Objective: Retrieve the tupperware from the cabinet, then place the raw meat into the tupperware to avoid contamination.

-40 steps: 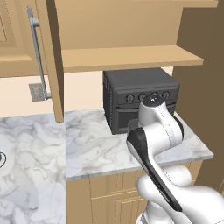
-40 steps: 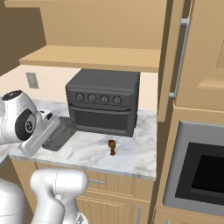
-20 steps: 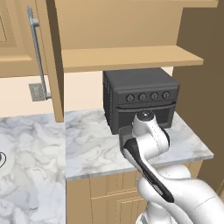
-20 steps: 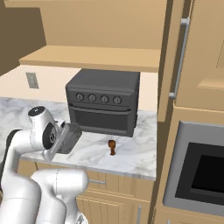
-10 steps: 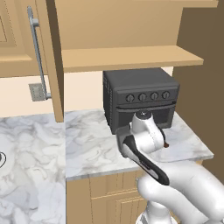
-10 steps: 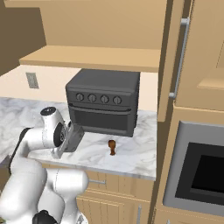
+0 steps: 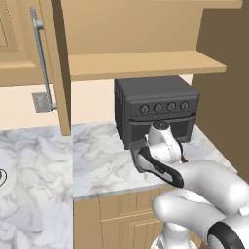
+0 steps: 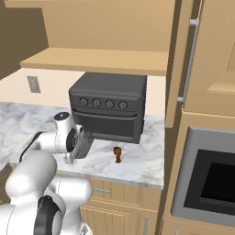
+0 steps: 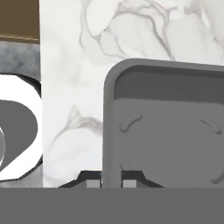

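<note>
Your hand (image 9: 112,181) is pinched tight on the left rim of the tupperware (image 9: 170,131), one fingertip either side of the wall in the hand view, and the tub hangs low over the marble desk (image 8: 137,158) right in front of the toaster oven (image 8: 110,108). In the right base view the tupperware (image 8: 85,144) hangs about level at the end of the wrist, so I'd keep the wrist level as you go down or one edge will touch first and the tub will rock. Put it on a bare bit of marble, near the raw meat (image 8: 117,154) but not on top of it; that little drumstick stands just to the right of the tub, close to the oven front. Let the base rest fully before you let go, since a grip on one wall can flick a light tub. In the left base view the hand (image 7: 138,156) is tucked low at the oven's lower left corner, with the open cabinet (image 7: 58,63) door well off to the side. Versus two seconds ago, the arm has dropped a lot: the wrist was up at knob height then and is down near the desk now, and the tub has moved right, closer to the meat. The meat itself hasn't budged.
</note>
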You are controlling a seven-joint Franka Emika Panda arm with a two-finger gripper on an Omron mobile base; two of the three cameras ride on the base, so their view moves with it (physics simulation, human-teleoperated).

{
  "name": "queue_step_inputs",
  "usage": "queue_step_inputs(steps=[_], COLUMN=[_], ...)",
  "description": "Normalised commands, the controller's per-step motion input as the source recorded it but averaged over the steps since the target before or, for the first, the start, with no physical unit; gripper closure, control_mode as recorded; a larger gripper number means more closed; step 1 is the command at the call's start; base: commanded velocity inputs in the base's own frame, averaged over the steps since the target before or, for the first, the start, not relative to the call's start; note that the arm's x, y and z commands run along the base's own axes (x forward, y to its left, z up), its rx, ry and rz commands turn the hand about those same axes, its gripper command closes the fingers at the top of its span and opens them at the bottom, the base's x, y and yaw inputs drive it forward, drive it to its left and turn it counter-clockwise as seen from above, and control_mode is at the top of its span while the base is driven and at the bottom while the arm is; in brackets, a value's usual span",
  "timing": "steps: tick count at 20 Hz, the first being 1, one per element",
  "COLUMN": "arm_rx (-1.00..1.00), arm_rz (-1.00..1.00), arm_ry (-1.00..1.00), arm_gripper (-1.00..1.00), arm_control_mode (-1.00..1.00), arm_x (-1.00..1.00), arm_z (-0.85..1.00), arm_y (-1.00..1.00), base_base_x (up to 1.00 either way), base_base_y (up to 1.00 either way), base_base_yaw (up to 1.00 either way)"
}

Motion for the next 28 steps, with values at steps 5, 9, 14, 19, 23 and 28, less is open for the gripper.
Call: queue_step_inputs(steps=[5,9,14,19,23,28], arm_rx=[0.01,0.0,0.02,0.05,0.04,0.02], arm_rz=[0.04,0.04,0.02,0.01,0.0,0.0], arm_ry=[0.0,0.0,0.04,0.04,0.06,0.03], arm_gripper=[1.0,1.0,1.0,1.0,1.0,1.0], arm_control_mode=[-1.0,-1.0,-1.0,-1.0,-1.0,-1.0], arm_x=[0.16,0.13,0.04,0.0,-0.06,0.0], arm_z=[-0.37,-0.34,-0.39,-0.37,-0.24,-0.09], arm_y=[-0.07,-0.03,-0.01,0.0,0.0,0.0], base_base_x=[0.0,0.0,0.0,0.0,0.0,0.0], base_base_y=[0.0,0.0,0.0,0.0,0.0,0.0], base_base_yaw=[0.0,0.0,0.0,0.0,0.0,0.0])
